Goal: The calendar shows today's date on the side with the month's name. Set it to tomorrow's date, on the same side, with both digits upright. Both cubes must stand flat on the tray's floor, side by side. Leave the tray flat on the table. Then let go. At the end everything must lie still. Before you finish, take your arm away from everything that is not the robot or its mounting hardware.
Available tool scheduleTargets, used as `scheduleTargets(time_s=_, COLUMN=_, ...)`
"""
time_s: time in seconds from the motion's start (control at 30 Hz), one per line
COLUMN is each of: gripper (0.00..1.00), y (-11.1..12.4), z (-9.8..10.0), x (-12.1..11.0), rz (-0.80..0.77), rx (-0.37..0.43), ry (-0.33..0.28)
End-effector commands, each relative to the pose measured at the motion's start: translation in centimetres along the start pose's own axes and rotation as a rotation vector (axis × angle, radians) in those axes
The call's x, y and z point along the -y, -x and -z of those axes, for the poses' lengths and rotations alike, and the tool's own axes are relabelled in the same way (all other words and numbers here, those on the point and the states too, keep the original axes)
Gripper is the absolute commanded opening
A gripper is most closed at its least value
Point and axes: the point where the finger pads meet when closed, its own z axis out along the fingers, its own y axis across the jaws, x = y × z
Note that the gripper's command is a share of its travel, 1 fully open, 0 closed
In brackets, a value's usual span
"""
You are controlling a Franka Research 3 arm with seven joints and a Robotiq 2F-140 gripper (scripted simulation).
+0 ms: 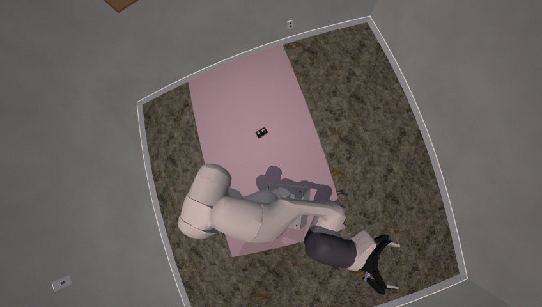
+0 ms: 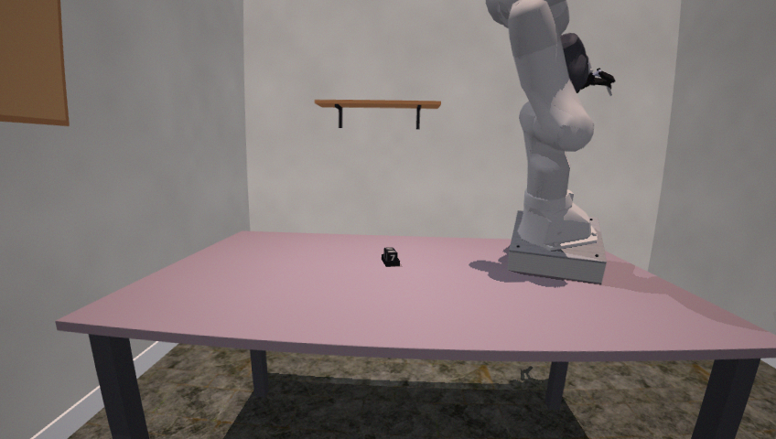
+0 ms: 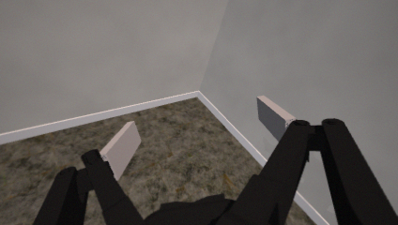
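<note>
The calendar [image 1: 261,132] is a small black tray with black cubes, standing near the middle of the pink table [image 1: 258,133]. In the side view the calendar [image 2: 390,256] shows one cube face with a white 7; the other cube is hidden behind it. My gripper [image 1: 393,266] is open and empty, held high beyond the table's end, far from the calendar. It also shows at the top right of the side view [image 2: 607,82]. In the wrist view my gripper [image 3: 196,119] has its fingers spread wide, pointing at the room's floor corner. The calendar is out of that view.
The arm's base [image 2: 555,252] stands on a grey block at the table's far right. A wooden shelf [image 2: 377,104] hangs on the back wall. A wooden board [image 2: 32,59] hangs on the left wall. The floor around the table is mottled brown.
</note>
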Motion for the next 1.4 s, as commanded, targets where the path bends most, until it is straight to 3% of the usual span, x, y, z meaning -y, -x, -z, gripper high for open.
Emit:
scheduleTargets(time_s=0.0, gripper=1.0, y=0.0, z=0.8, x=2.9, rz=-0.156, rx=0.069, ry=-0.035)
scheduleTargets(time_s=0.3, gripper=1.0, y=-0.6, z=1.7, x=5.4, rz=-0.217, rx=0.094, ry=-0.056)
scheduleTargets(time_s=0.33, gripper=1.0, y=-1.0, z=2.8, x=8.0, rz=-0.281, rx=0.121, ry=-0.077)
scheduleTargets(time_s=0.63, gripper=1.0, y=-1.1, z=2.9, x=8.2, rz=-0.287, rx=0.123, ry=-0.079)
scheduleTargets(time_s=0.67, gripper=1.0, y=-1.4, z=4.4, x=11.5, rz=-0.362, rx=0.157, ry=-0.104)
scheduleTargets(time_s=1.37, gripper=1.0, y=-1.4, z=4.4, x=11.5, rz=-0.362, rx=0.157, ry=-0.104)
